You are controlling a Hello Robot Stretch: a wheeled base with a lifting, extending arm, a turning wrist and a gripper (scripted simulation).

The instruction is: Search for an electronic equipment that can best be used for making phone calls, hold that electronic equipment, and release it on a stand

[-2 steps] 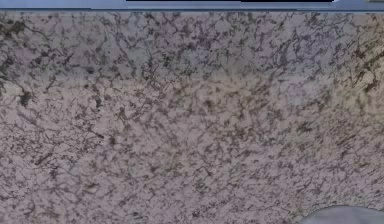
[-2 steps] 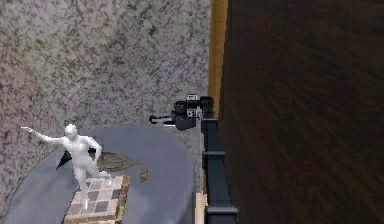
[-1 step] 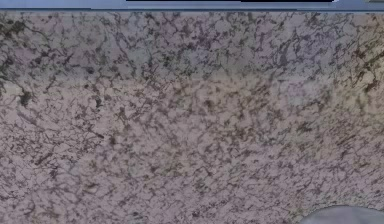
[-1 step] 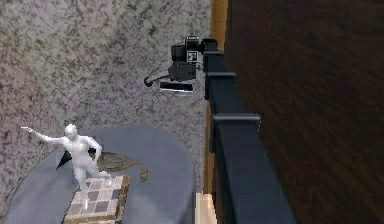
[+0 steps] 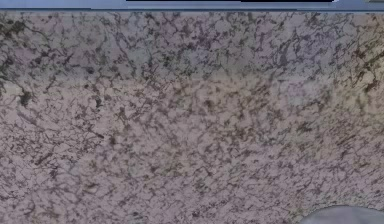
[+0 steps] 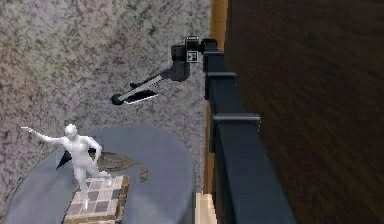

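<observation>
Grey and smooth, a round table is sitting nearest in the arm side view, carrying a white statue of a figure with one arm outstretched on a chequered base, with a few flat brownish scraps lying just beside it. The table's curved rim is also peeking into the forward view's lower right corner. Rising past the table's right side, the dark arm is reaching outward along a dark wooden panel. At its far end the gripper is holding a thin dark slab with a pale edge, which is hanging clear above the speckled stone-patterned floor. The shape suits a phone, so the searching and picking up are looking done. What is remaining is the release, and the round table is seeming the likeliest stand, though I cannot be sure of that. The slab is hovering beyond the table's far edge rather than over it, so it is needing to come nearer before letting go. The statue and the scraps are taking up the table's left and middle, leaving the bare right part as the safer spot.
</observation>
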